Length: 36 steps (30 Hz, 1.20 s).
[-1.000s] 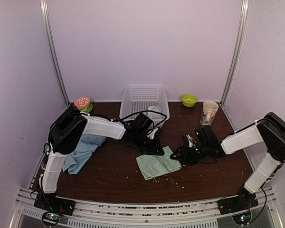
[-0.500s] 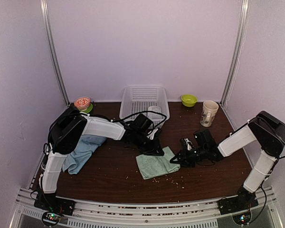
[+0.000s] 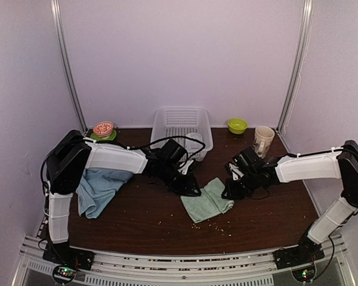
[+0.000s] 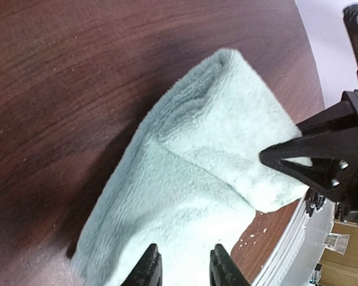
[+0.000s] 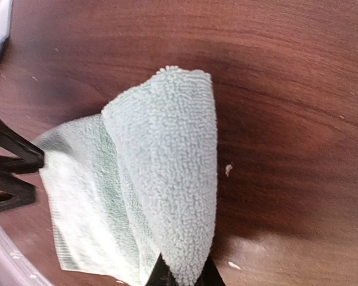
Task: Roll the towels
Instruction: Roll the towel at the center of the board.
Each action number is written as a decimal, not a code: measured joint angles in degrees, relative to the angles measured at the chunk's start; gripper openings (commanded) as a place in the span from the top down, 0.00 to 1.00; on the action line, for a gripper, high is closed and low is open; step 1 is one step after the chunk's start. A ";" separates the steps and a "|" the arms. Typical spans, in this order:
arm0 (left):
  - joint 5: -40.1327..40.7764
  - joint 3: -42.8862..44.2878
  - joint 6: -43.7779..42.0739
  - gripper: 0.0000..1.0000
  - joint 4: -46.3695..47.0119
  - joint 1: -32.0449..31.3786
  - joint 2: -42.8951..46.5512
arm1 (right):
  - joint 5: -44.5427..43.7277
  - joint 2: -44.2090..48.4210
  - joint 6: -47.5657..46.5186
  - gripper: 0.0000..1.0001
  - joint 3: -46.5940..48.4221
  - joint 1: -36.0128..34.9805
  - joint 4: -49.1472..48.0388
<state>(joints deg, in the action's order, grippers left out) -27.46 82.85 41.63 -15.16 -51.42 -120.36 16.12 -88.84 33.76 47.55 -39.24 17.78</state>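
Jaws of the right gripper point(image 5: 182, 275) are clenched on the pale green towel point(image 5: 167, 161) (left gripper point(image 4: 184, 268): cannot be told); it should be rolled up

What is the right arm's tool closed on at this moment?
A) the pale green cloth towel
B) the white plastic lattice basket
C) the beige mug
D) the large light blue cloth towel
A: the right wrist view shows the right tool pinching a raised fold of the pale green cloth towel; the large light blue cloth towel lies apart, further left.
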 measured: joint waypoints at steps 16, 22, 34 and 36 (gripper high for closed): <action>2.43 -7.28 0.48 0.75 2.78 0.00 2.62 | -30.49 -7.93 -0.48 1.00 16.00 -16.92 21.86; 3.45 -10.47 0.72 0.77 3.63 0.00 4.13 | -33.27 -8.22 0.11 1.00 16.70 -18.05 23.76; 4.04 -11.63 2.91 0.80 5.35 -0.13 4.00 | -35.69 -10.60 0.52 1.00 18.38 -21.07 24.72; 3.82 -11.63 3.08 0.80 5.73 -0.17 3.61 | -35.85 -11.65 0.50 1.00 19.26 -21.86 24.76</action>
<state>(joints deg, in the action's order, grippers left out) -23.64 71.22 44.71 -9.43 -51.59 -116.75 -19.73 -100.49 34.26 66.81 -61.10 42.54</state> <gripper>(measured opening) 0.206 0.071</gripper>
